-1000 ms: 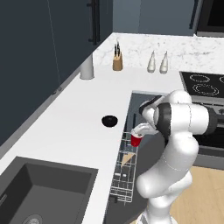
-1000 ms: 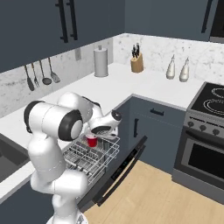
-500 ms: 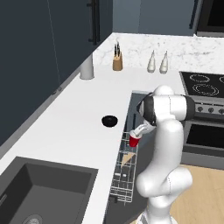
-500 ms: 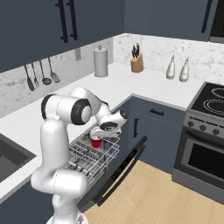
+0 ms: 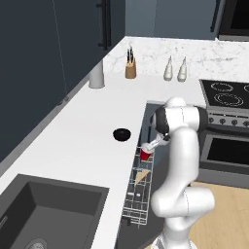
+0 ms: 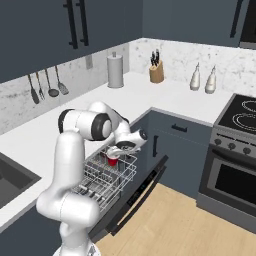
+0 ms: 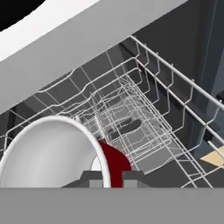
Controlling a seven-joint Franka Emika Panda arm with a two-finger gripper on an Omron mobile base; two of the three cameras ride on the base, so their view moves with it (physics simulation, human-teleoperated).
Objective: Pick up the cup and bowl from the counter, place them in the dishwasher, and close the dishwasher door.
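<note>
In the left base view the bowl (image 5: 121, 134) sat on the counter (image 5: 73, 141) where it had been a second before, near the edge above the open dishwasher (image 5: 146, 160), with the sink (image 5: 48, 204) further toward the camera. To its right the wire rack (image 5: 138, 189) stood pulled out, and the gripper (image 5: 147, 148) held the cup (image 5: 144, 154) over the rack's far end, its fingers closed on the cup's rim. The cup was in nearly the same spot as a second earlier, but the arm had changed its pose: the elbow, which had jutted out toward the stove (image 5: 226, 95), had swung in, so the white links now stood almost upright over the base. In the right base view the same change showed as the arm raised into a more upright pose, the gripper (image 6: 116, 150) clamped on the cup (image 6: 113, 160) just above the rack (image 6: 105, 180), and the dishwasher door (image 6: 135, 195) lay dropped open toward the floor. In the hand view the cup's (image 7: 57, 153) pale rim and red wall were pinched between the fingertips (image 7: 131, 177), with the rack's wires (image 7: 144, 113) beyond it.
</note>
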